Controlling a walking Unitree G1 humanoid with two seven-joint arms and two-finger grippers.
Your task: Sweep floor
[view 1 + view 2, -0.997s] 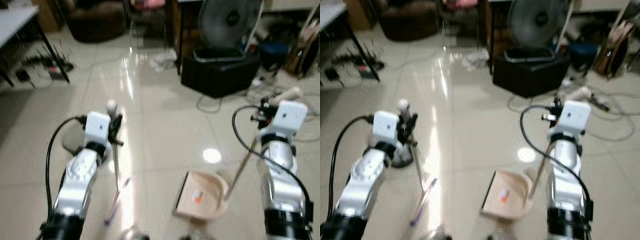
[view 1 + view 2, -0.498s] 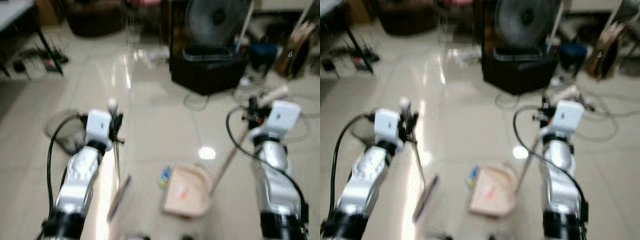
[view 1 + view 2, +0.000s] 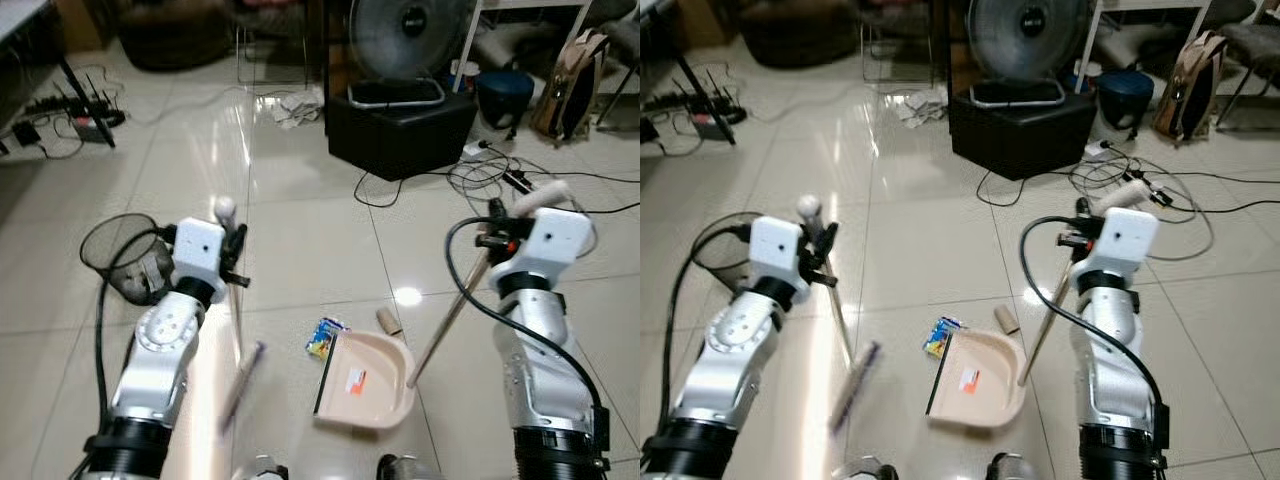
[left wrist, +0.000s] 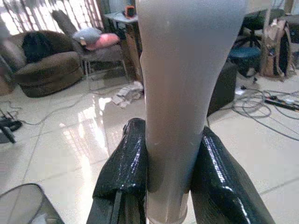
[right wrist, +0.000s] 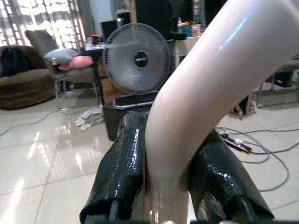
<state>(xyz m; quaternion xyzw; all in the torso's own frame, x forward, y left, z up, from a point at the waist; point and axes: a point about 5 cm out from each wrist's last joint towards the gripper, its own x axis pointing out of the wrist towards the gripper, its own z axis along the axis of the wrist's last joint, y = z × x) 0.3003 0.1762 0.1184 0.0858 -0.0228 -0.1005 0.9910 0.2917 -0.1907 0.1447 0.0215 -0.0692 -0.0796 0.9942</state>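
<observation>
- Both eye views look down and forward from the head, sharing the fan (image 3: 402, 35) beyond both grippers.
- Each wrist camera looks close along its fingers toward that fan (image 5: 136, 59).

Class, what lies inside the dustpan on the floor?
Inside the dustpan a small orange-red mark shows; whether it is a label or debris is unclear. A blue-yellow wrapper and a brown scrap lie outside.

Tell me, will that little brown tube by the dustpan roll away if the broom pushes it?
Probably. The tube looks round and lies on its side on glossy tile, so it could roll. It looks small and light, so the broom should move it easily towards the dustpan beside it.
</observation>
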